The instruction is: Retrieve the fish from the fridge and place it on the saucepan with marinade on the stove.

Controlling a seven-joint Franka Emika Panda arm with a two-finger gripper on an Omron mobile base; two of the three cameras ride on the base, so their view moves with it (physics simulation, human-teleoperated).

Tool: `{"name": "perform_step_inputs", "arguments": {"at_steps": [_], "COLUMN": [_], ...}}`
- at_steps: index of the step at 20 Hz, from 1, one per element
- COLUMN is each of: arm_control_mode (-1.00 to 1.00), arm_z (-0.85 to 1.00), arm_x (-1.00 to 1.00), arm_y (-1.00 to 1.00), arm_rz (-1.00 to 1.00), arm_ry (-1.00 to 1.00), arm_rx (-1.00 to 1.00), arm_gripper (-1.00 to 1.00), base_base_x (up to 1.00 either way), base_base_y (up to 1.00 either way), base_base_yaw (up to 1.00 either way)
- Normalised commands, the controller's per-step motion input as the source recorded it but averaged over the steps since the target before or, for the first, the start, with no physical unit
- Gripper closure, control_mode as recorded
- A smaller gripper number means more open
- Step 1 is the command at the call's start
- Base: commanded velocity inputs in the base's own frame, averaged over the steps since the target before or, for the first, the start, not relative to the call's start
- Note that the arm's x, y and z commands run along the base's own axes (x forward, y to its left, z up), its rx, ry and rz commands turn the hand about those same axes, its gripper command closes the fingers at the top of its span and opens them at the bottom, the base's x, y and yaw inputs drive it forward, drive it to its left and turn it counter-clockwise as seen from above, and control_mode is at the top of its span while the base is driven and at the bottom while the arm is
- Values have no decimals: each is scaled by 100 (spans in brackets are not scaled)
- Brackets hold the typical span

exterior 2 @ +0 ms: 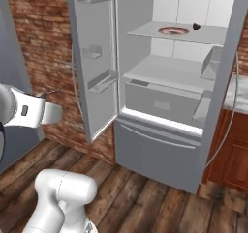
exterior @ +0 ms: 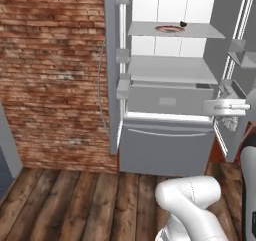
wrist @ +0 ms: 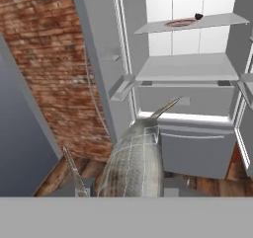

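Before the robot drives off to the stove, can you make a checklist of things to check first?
1. Fish out of the fridge: ok. In the hand view it sits right in front of the hand, away from the shelves.
2. Gripper holding the fish firmly: ok. The fish is clamped between the fingers.
3. Fridge doors shut: not ok. Both doors stand open.
4. Arm away from the fridge: ok. The base views show the arm pulled back from the shelves.
5. Other food left alone: ok. The round dish and small dark lump sit on the top shelf.
6. Saucepan ready on the stove: cannot tell.
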Motion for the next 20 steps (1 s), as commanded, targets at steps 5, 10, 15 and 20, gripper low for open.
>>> {"name": "perform_step_inputs", "arguments": {"at_steps": [5, 10, 15, 20], "arm_control_mode": [100, 100, 100, 100], "arm_z": [0, 0, 0, 0], "arm_x": [0, 0, 0, 0], "arm_y": [0, 0, 0, 0], "arm_rz": [0, 0, 0, 0], "arm_ry": [0, 0, 0, 0], "arm_rx": [0, 0, 0, 0], "arm_gripper": [100, 100, 100, 100], "base_base_x": [-69, -65, -75, -83], "base_base_y": [0, 0, 0, -18], "base_base_yaw": [27, 29, 30, 23]}}
